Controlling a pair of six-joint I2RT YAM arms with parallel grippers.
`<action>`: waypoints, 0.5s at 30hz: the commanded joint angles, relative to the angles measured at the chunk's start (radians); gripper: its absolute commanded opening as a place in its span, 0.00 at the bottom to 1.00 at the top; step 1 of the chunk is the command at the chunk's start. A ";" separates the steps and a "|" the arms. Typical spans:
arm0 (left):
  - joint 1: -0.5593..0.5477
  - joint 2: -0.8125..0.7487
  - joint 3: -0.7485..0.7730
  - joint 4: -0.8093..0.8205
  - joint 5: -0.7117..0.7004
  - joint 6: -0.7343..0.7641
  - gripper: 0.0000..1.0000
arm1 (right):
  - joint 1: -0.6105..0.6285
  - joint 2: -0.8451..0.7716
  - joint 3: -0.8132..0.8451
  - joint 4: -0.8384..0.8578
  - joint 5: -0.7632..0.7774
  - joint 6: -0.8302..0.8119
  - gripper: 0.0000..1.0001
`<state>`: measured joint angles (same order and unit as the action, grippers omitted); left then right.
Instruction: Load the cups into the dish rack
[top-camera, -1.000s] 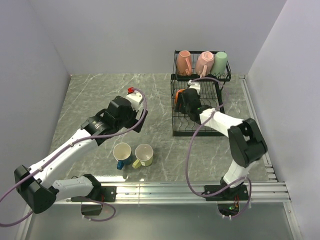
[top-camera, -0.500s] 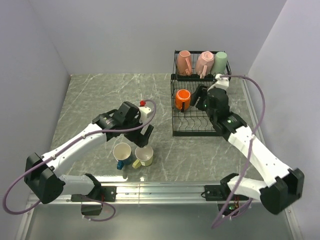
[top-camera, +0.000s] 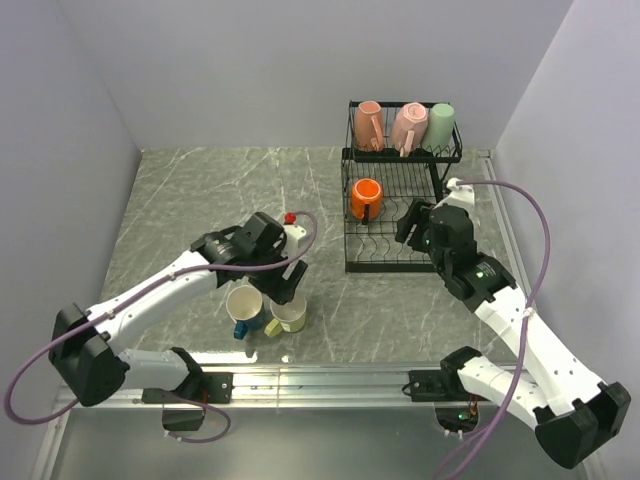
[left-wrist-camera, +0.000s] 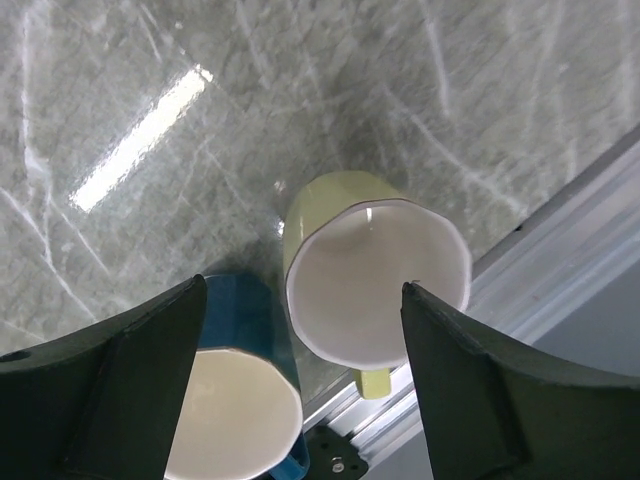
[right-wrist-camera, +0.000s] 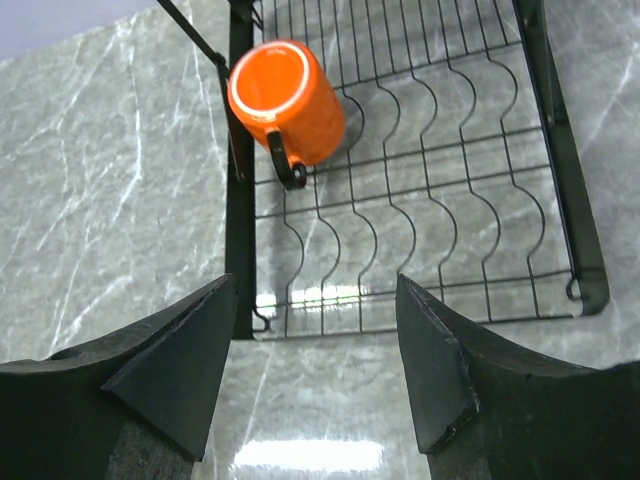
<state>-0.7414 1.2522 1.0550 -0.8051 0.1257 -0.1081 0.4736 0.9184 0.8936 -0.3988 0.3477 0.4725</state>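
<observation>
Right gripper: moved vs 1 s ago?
Yes. The right gripper has backed away from the orange cup, rightward and toward the near edge of the dish rack. The cup stays in the rack.

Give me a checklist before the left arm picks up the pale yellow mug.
1. Left gripper open: ok.
2. Pale yellow ceramic mug upright, below its fingers: ok.
3. Blue ceramic mug clear of the grasp: not ok, it sits close beside, partly under one finger.
4. Right gripper open, empty, outside the black wire dish rack: ok.
5. Free lower-shelf slots beside the orange ceramic mug: ok.
</observation>
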 joint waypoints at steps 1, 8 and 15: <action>-0.030 0.053 0.011 -0.003 -0.090 -0.018 0.84 | 0.000 -0.050 -0.010 -0.029 0.019 0.014 0.72; -0.049 0.180 0.051 -0.016 -0.123 -0.025 0.75 | 0.000 -0.082 -0.025 -0.057 0.034 0.002 0.72; -0.052 0.227 0.071 -0.014 -0.092 -0.035 0.27 | 0.000 -0.137 -0.048 -0.080 0.053 0.008 0.72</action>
<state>-0.7876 1.4761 1.0786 -0.8257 0.0284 -0.1352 0.4736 0.8143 0.8536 -0.4683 0.3622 0.4782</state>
